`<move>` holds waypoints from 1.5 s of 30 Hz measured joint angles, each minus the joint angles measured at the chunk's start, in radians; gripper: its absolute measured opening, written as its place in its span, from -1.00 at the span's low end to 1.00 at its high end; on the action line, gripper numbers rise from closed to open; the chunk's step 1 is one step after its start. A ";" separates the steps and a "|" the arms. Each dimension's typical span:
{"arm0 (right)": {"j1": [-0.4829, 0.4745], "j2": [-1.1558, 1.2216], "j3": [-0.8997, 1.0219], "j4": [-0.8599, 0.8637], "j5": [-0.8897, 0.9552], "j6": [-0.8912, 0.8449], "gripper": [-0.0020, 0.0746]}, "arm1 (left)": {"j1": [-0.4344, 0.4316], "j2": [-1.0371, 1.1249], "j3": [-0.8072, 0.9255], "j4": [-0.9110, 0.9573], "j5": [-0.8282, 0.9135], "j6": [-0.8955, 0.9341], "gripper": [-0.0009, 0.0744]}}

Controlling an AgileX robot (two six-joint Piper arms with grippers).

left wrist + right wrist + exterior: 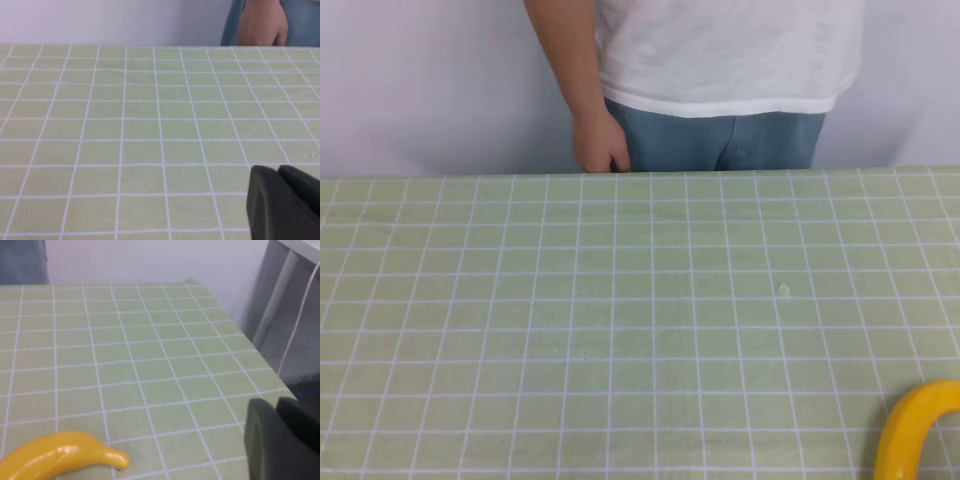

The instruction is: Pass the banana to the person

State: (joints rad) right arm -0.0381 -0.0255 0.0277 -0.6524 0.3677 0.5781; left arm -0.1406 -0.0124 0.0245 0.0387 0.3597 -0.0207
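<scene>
Lay flat on the green gridded tabletop (pixel 620 300), the banana (pixel 912 428), at the near right corner in the high view and partly cut off by the edge there. Showed as a smooth, glossy, bright yellow curve; in the right wrist view the banana (pixel 60 456) tapered to a narrow tip pointing across the tabletop. Touched nothing else, with bare tabletop all round.

Stood behind the far edge, the person (pixel 730 80), white T-shirt over blue jeans, one hand (pixel 598 143) hanging down at the hip just behind the tabletop edge, not held out.

Sat low over the tabletop on the left side, the left gripper (pixel 285 202), only a dark corner of it in its own wrist view; could not tell whether released or clenched. Same for the right gripper (pixel 282 432): a dark block at the frame edge, near the banana but apart from it, grasping nothing that could be seen, state impossible to tell. Neither gripper in the high view.

Judged as light and stiff, probably a plastic model given the sheen, so slippery under hard pads and apt to twist or roll on its curve. Best taken across the thick middle of the body, jaws square to its length, rather than at the thin tip, where it would pivot. Not likely fragile; firm squeeze probably safe.
</scene>
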 joint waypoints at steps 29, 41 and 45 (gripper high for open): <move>0.000 0.000 0.000 -0.007 -0.148 0.000 -0.97 | 0.000 0.000 0.000 0.000 0.000 0.000 -0.99; 0.000 0.000 0.000 -0.008 -0.368 0.075 -0.97 | 0.000 0.000 0.000 0.000 0.000 0.000 -0.99; 0.000 0.000 0.000 -0.008 -0.487 0.088 -0.97 | 0.000 0.000 0.000 0.000 0.000 0.000 -0.99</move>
State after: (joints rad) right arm -0.0381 -0.0255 0.0277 -0.6599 -0.1196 0.6665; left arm -0.1406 -0.0124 0.0245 0.0387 0.3597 -0.0207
